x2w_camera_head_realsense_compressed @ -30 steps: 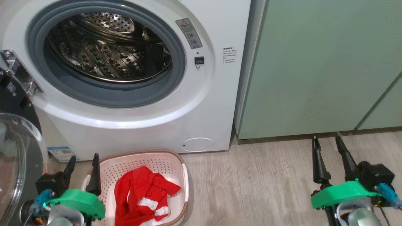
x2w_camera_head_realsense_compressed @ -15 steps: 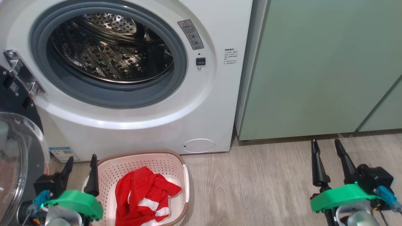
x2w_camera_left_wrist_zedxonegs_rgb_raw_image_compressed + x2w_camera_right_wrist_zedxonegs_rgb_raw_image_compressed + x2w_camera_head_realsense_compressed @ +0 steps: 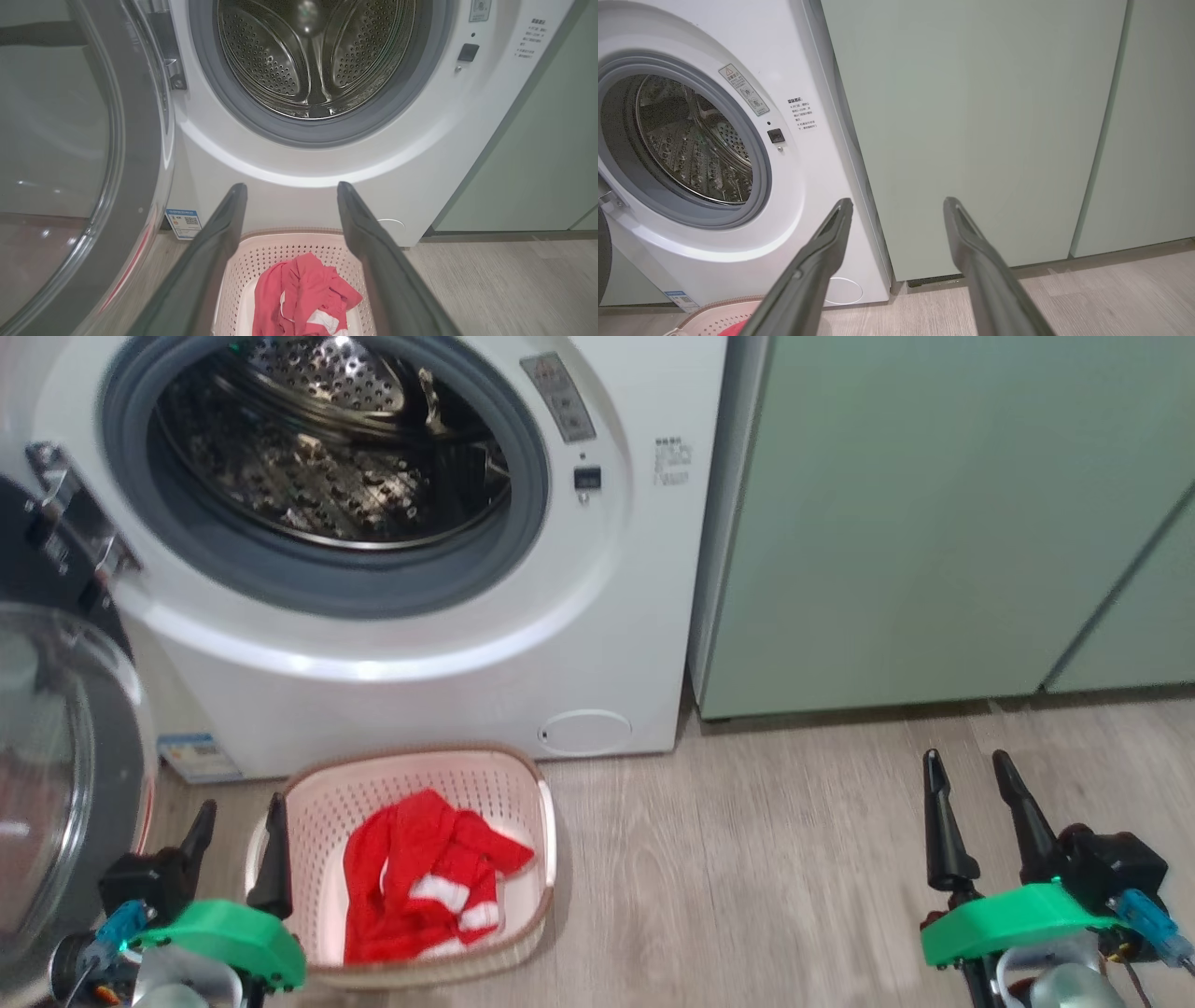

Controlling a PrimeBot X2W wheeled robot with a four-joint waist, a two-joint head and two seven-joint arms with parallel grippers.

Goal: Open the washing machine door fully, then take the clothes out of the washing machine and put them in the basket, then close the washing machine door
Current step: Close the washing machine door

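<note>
While the left gripper (image 3: 241, 805) and the right gripper (image 3: 964, 758) are held spread wide, empty and touching nothing, the whole robot has begun to move back from the washer. The clothes (image 3: 420, 873) are settled in the basket (image 3: 546, 821) beside the left gripper. The washing machine door (image 3: 65, 784) is left swung open, so closing it is judged the remaining step.

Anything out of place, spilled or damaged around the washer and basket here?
Nothing stands out. The clothes lie crumpled inside the basket, none over its rim; the washing machine door stands open and the drum looks empty.

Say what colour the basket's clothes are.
The fabric clothes are bright red with white stripes, clearest in head view.
</note>
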